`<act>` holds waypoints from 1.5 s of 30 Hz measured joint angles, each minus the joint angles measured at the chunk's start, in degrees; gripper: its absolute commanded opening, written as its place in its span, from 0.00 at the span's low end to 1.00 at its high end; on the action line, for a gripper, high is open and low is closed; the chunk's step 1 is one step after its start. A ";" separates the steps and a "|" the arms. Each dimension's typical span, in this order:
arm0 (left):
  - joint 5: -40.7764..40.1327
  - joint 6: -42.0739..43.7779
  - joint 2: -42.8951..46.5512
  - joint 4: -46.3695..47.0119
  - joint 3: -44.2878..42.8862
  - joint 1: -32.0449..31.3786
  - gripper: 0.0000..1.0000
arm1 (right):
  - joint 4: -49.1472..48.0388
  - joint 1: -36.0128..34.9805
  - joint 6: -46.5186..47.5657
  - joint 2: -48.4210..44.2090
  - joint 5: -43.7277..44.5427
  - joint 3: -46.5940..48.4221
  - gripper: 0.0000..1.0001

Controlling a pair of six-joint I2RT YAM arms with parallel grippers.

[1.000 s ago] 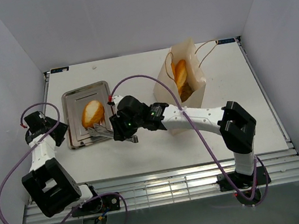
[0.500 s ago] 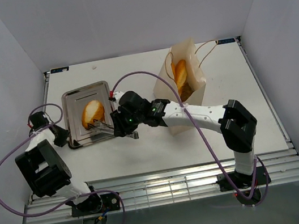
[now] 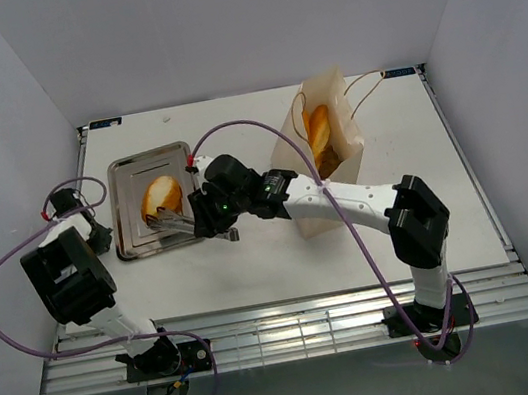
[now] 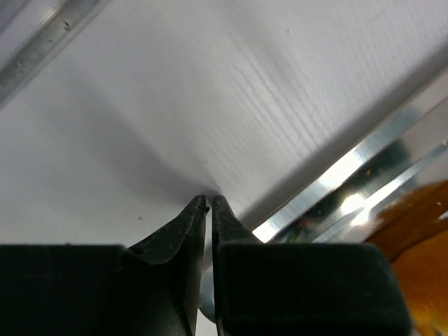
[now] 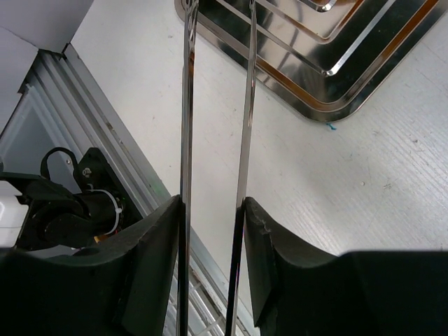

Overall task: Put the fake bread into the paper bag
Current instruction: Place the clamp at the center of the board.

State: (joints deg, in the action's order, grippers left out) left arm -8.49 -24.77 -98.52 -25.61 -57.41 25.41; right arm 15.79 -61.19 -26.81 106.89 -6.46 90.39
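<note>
One golden fake bread roll (image 3: 158, 196) lies on the steel tray (image 3: 128, 172); its orange edge shows in the left wrist view (image 4: 420, 238). A baguette (image 3: 318, 128) stands inside the cream paper bag (image 3: 290, 158) at the back right. My right gripper (image 3: 205, 219) holds the silver tongs (image 5: 245, 119), whose two arms reach over the tray's near right corner, tips just right of the roll (image 3: 168, 217). My left gripper (image 3: 100, 235) is shut and empty, down at the table beside the tray's left rim (image 4: 336, 185).
The bag's cord handles (image 3: 368, 89) hang toward the back right. Grey walls close in both sides of the table. A metal rail (image 3: 294, 314) runs along the table's near edge, with the arm bases below it.
My right gripper has kept the tongs in about the same place over the tray near the roll. My left arm has swung back and folded, its gripper now close to the tray's left rim.
</note>
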 measured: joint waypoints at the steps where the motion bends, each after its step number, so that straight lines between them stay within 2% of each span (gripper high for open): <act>1: -0.85 0.13 -0.20 -0.17 -0.39 0.00 0.19 | 0.24 0.00 0.00 0.31 -0.09 0.70 0.46; 8: -7.34 -0.13 -0.17 -1.77 -0.66 -0.02 0.13 | 1.29 0.33 -0.17 3.87 -1.51 4.55 0.46; 14: -5.40 0.39 7.89 -2.40 3.32 0.00 0.26 | 4.31 0.48 0.59 4.52 -1.01 4.85 0.46; 16: -4.20 0.28 11.56 -2.29 3.48 0.00 0.36 | 4.79 0.48 1.05 4.52 -1.11 5.22 0.46; 19: -1.79 0.22 16.57 -1.57 3.48 0.00 0.43 | 4.76 0.46 1.70 4.52 -1.36 5.51 0.46; 25: 4.50 -0.72 22.29 -1.40 3.45 -0.02 0.46 | 3.96 0.33 2.32 4.48 -0.04 4.00 0.46; 38: 16.09 -2.69 34.58 -1.81 3.45 -0.02 0.48 | -4.72 -4.81 5.01 -2.36 8.52 -17.59 0.46; 45: 19.71 -3.61 37.90 -1.79 3.61 -0.13 0.49 | -12.74 -5.75 4.98 -2.84 12.28 -25.09 0.53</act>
State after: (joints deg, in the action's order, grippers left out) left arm 11.22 -28.38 -60.62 -27.40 -53.80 25.28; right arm 3.05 -66.94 -21.82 104.05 5.82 65.30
